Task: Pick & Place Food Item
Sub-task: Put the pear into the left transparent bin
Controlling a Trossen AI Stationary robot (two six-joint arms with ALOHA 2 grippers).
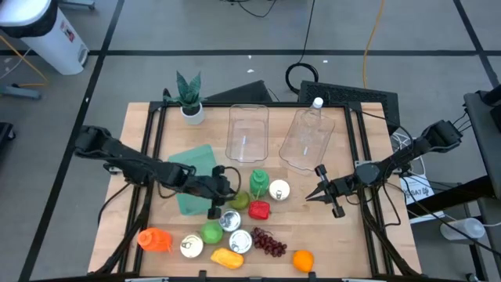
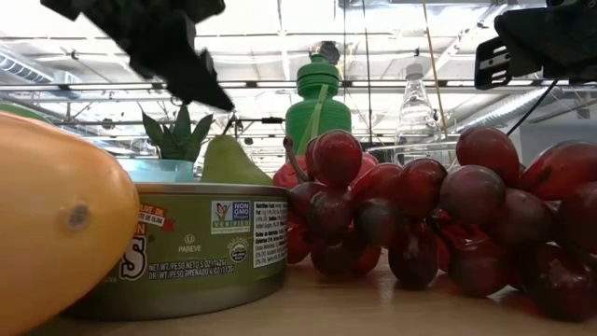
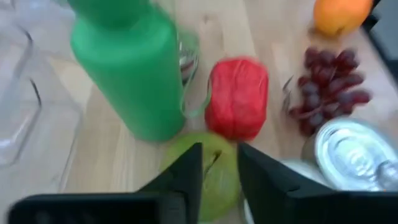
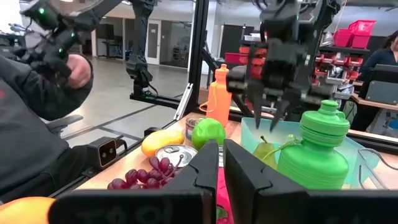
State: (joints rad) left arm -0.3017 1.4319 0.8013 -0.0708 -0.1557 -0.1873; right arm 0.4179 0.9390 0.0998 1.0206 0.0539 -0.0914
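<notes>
A green pear lies on the table between a green bottle and a tin can. A red fruit sits next to it. My left gripper hovers just over the pear, open, with its fingers pointing down on either side of the stem and clear of it. From the right wrist view, the left gripper stands above the pear without touching. My right gripper waits to the right of the food, shut, with its fingers pointing toward the table's left.
Near the table's front lie grapes, an orange, a yellow fruit, a lime-green ball, an orange bottle and cans. A teal tray, two clear containers and a potted plant lie farther back. A person sits beyond the table.
</notes>
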